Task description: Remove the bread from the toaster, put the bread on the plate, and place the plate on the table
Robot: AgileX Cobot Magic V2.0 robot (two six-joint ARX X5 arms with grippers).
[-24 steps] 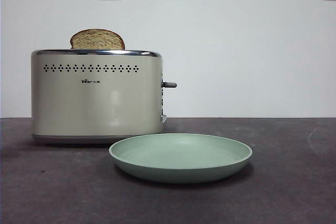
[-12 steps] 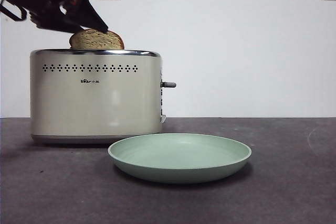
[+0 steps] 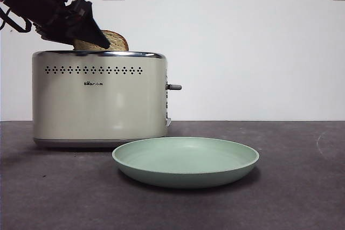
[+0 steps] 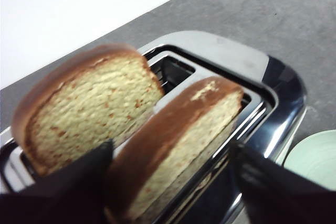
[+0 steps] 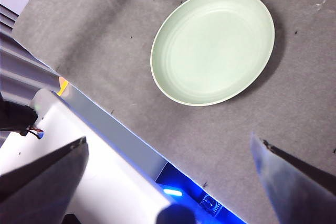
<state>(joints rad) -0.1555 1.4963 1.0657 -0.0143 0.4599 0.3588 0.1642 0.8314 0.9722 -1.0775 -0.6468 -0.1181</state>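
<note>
Dark grey matte table (image 3: 302, 197) carries the cream, chrome-rimmed toaster (image 3: 99, 100) and pale mint-green round plate (image 3: 186, 161). Left gripper (image 4: 170, 182), jaws spread wide, straddles one brown-crusted bread slice (image 4: 173, 150) (gripping nothing) in its slot.

Toaster (image 3: 99, 98): slots out of sight in front view; cut by frame edges in left wrist view; only a cream sliver at the frame edge in right wrist view.
Bread (image 4: 176, 153): lower part sunk in the toaster slot; near corner cut by the frame edge.
Second slice (image 3: 116, 41): part hidden behind the left hand (image 3: 81, 25) above the toaster.
Left hand: fingertips blurred in wrist view.
Plate (image 4: 315, 158): cut off beside the toaster.
Logo (image 3: 92, 83): small, reads Bear.
</note>
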